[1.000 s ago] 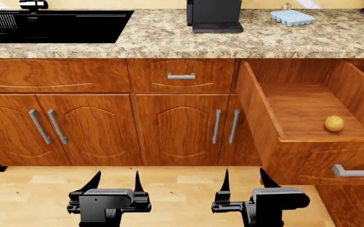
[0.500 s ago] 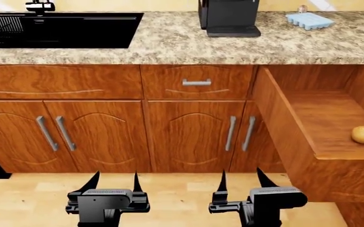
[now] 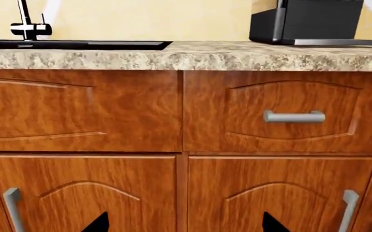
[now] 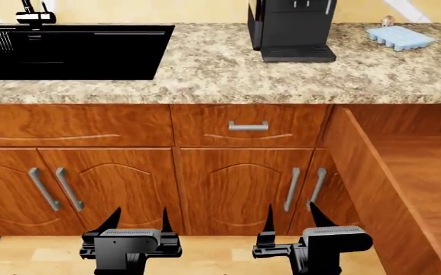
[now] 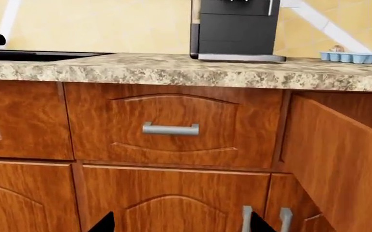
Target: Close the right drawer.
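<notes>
The right drawer (image 4: 392,177) stands pulled far out at the right of the head view; I see its reddish-brown side wall and bare wooden floor, while its front and handle are out of view. In the right wrist view its side wall (image 5: 340,159) fills the right edge. My left gripper (image 4: 137,220) is open and empty, low in front of the cabinet doors, left of the drawer. My right gripper (image 4: 291,217) is open and empty, just left of the drawer's side wall. Only fingertips (image 3: 98,223) show in the left wrist view, and fingertips (image 5: 105,223) in the right wrist view.
A closed small drawer with a short silver handle (image 4: 249,126) sits under the granite counter (image 4: 205,69). Arched cabinet doors with upright handles (image 4: 293,189) are below. A black sink (image 4: 67,51), a coffee machine (image 4: 291,28) and a pale blue tray (image 4: 400,37) are on the counter.
The view has moved closer to the cabinets and shifted left. The open drawer slid toward the right edge; its front, its handle and the yellow ball inside are now out of view. Both grippers stay open.
</notes>
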Available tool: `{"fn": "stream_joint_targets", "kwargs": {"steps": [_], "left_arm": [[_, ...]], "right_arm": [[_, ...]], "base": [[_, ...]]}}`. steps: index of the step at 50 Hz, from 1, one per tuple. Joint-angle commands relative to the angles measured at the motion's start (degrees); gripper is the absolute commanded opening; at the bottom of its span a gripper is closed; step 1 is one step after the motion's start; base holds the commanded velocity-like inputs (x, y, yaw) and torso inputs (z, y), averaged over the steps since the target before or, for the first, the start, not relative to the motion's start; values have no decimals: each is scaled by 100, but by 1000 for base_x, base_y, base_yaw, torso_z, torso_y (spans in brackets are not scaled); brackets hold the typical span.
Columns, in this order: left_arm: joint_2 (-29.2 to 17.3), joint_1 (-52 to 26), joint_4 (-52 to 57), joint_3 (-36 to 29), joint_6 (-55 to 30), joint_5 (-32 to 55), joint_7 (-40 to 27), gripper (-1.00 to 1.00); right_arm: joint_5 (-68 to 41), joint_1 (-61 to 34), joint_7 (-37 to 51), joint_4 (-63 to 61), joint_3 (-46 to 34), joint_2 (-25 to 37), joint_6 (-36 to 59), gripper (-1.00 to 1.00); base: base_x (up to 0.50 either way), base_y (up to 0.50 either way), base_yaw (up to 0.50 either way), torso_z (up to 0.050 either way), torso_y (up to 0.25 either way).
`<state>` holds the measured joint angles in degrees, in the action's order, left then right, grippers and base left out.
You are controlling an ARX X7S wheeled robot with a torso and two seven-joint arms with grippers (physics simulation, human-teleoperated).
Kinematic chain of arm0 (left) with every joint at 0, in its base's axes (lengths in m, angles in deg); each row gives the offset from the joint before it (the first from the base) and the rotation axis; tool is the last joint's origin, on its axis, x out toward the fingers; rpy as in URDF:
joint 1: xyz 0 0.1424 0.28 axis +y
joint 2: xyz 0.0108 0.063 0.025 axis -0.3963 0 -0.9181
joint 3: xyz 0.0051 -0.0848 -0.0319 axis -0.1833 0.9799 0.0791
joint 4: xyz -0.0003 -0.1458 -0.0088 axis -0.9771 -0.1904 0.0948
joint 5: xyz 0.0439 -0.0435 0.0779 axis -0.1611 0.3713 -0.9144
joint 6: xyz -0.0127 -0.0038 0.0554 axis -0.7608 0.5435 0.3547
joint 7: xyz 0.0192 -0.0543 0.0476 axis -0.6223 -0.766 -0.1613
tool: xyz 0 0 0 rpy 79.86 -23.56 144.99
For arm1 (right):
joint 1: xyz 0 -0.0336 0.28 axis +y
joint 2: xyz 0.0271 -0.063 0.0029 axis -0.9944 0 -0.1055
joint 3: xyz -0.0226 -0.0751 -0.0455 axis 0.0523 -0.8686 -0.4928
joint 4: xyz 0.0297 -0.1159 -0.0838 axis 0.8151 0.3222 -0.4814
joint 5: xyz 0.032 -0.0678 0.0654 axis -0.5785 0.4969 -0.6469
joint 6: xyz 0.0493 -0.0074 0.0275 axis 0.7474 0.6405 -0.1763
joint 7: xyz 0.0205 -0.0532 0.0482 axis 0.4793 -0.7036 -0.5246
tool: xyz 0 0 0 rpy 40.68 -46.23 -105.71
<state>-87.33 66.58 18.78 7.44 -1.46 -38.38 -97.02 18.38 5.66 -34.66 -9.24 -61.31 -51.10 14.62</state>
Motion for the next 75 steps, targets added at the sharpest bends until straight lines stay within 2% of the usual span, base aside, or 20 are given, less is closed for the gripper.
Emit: {"fn": "stream_joint_targets", "kwargs": {"steps": [1, 35, 38, 43, 44, 45, 46, 52, 62, 73, 75], "left_arm": [[-28, -12, -26, -49, 24, 25, -36, 100], [-129, -4, -4, -157, 66, 93, -165, 100], [-153, 53, 86, -99, 83, 405, 7, 100], [-182, 45, 22, -160, 74, 274, -63, 100], [-197, 115, 130, -140, 9, 537, 92, 100], [-199, 122, 101, -155, 151, 379, 19, 100], [-220, 157, 46, -232, 638, -35, -89, 100], [-275, 215, 415, -208, 261, 200, -113, 100], [-542, 182, 1809, -71, -1024, 442, -469, 100], [-1116, -240, 3653, 535, -2828, 1307, -805, 100], [-1268, -367, 3959, 703, -3184, 1531, -856, 100]], "right_arm": [[-46, -8, 37, 7, -34, 33, -22, 100], [-69, -25, 211, -12, -138, 112, -74, 100], [-132, -8, 188, 13, -139, 114, -91, 100], [-86, 30, 91, -46, -260, 169, -204, 100], [-118, 31, 88, -59, -246, 173, -205, 100], [-131, 31, 95, -56, -239, 171, -213, 100], [-63, 18, 154, -60, -252, 169, -168, 100], [-37, 39, 309, -179, -204, 184, -20, 100], [-31, 0, 671, -1919, -134, 458, 1673, 100], [-216, -90, 999, -4532, 66, 891, 4238, 100], [-340, -258, 1053, -5139, 155, 940, 4959, 100]], "base": [[500, 70, 0, 0, 0], [500, 67, 0, 0, 1], [0, 0, 0, 0, 4], [0, 0, 0, 0, 0], [0, 0, 0, 0, 0], [0, 0, 0, 0, 0], [0, 0, 0, 0, 0], [0, 0, 0, 0, 0], [0, 0, 0, 0, 0], [0, 0, 0, 0, 1], [0, 0, 0, 0, 0]]}}
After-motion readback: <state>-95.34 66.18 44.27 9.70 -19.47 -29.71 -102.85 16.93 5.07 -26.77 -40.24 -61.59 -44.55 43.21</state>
